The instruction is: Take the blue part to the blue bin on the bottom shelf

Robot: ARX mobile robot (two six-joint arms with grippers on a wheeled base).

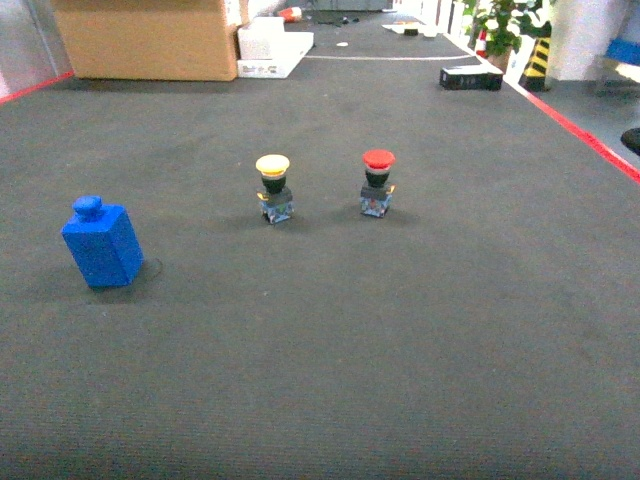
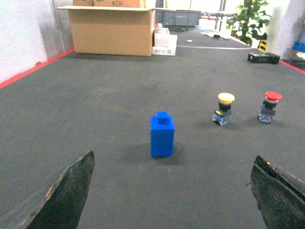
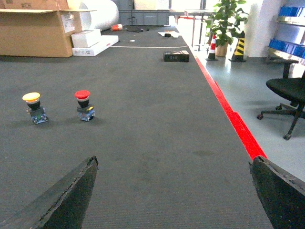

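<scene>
Early in the job, by the look of things: no grasp made yet. Blue part (image 1: 100,245) upright on the dark grey floor, knob on top, free-standing with bare floor all round. Easy to approach from either side, and probably set apart for that reason. To the right of the blue part and a little farther back, well apart from it, two decoys: the yellow-capped push button (image 1: 273,187), and beyond that the red-capped push button (image 1: 378,182), both upright on their contact blocks. Far behind the blue part, a cardboard box (image 1: 150,40).

Left gripper (image 2: 172,157) low and facing the blue part squarely, jaws released and spread wide, the block centred in the gap but ahead of the fingertips, untouched. Lined up that way presumably to slide in and close on the flat side walls below the knob. Right gripper (image 3: 174,160) likewise spread and holding nothing, pointed at bare floor to the right of the blue part, past both buttons; seemingly parked out of the way.

No sign of the blue bin or the bottom shelf near the blue part. Only some blue crates (image 3: 288,12) on a rack far to the right of the blue part, across a red floor line (image 3: 233,119); cannot tell whether among them the target. Likely a drive needed after the pick. Worth gripping low and firm: a tall narrow block, apt to tip if nudged.
</scene>
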